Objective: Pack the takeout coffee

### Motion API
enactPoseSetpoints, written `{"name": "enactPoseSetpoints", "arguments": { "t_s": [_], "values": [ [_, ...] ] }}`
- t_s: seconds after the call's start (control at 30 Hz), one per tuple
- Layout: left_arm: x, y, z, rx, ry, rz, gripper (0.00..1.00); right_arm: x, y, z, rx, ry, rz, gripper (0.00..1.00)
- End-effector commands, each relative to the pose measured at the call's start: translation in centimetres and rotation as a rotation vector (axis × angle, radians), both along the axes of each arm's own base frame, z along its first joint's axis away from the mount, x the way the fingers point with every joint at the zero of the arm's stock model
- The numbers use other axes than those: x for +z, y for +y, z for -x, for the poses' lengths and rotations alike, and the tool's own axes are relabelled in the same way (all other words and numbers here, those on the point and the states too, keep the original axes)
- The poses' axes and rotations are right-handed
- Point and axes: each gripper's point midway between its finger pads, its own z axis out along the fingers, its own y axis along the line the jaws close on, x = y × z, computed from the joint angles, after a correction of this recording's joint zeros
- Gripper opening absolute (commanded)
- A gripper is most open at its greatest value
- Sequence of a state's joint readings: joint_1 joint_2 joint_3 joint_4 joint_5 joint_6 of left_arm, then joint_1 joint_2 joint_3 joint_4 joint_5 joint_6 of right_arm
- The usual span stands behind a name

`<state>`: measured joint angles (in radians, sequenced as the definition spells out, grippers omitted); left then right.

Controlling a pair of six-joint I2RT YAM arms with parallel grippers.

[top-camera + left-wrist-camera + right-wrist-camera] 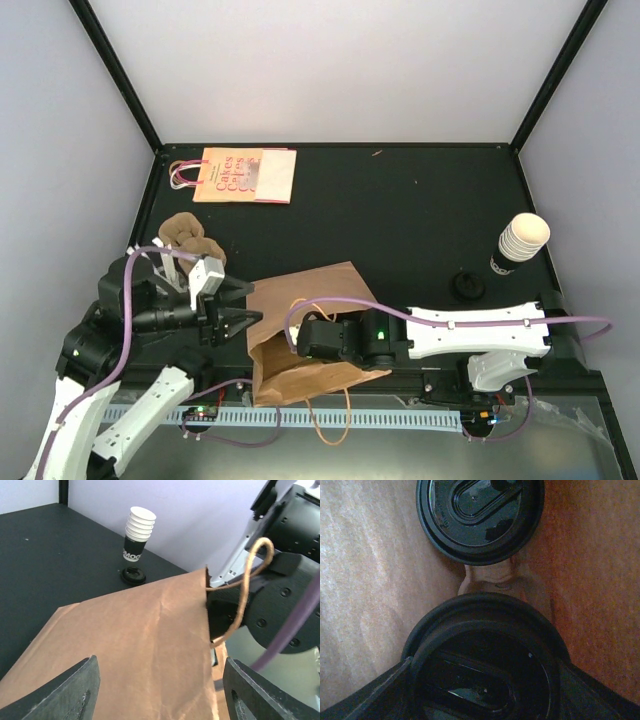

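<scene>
Your right tool, inside the brown bag, grips the takeout coffee lid-toward-wrist, with a second lidded cup just ahead. Your left tool stands open at the bag's mouth.

A pink-and-orange gift bag lies flat at upper left, brown pulp cup trays below it. Stacked cream cups stand mid-right, a loose black lid beside them.

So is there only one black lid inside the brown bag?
No, a far black lid and a near black lid both show against the brown bag.
</scene>
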<state>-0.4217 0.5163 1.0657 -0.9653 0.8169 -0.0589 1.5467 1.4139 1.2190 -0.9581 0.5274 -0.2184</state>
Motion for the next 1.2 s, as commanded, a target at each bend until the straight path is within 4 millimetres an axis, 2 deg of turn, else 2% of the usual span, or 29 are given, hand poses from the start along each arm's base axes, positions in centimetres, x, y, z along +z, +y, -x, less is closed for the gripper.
{"name": "enactPoseSetpoints", "arguments": {
  "t_s": [0.0,0.13,0.3,0.77,1.03,1.17],
  "values": [
    [0.1,-0.1,1.9,-0.057,0.043,0.045,0.71,1.3,0.3,-0.3,0.001,0.006,-0.019,0.52],
    [-0.4,-0.2,1.9,-0.060,0.065,0.036,0.76,1.5,0.3,-0.6,-0.012,0.009,-0.019,0.52],
    [0.1,-0.1,1.7,-0.049,0.050,0.022,0.81,1.7,0.4,-1.1,-0.029,0.026,-0.018,0.52],
    [-0.2,-0.3,0.2,-0.011,0.045,-0.098,0.84,2.1,1.3,-2.5,-0.045,0.047,-0.011,0.52],
    [-1.1,-0.6,-0.1,0.001,0.062,-0.174,0.84,1.8,0.6,-2.6,-0.058,0.057,0.000,0.52],
    [-1.0,-0.7,-0.2,0.009,0.050,-0.200,0.84,1.8,0.6,-2.6,-0.059,0.062,0.000,0.52]
  ]
}}
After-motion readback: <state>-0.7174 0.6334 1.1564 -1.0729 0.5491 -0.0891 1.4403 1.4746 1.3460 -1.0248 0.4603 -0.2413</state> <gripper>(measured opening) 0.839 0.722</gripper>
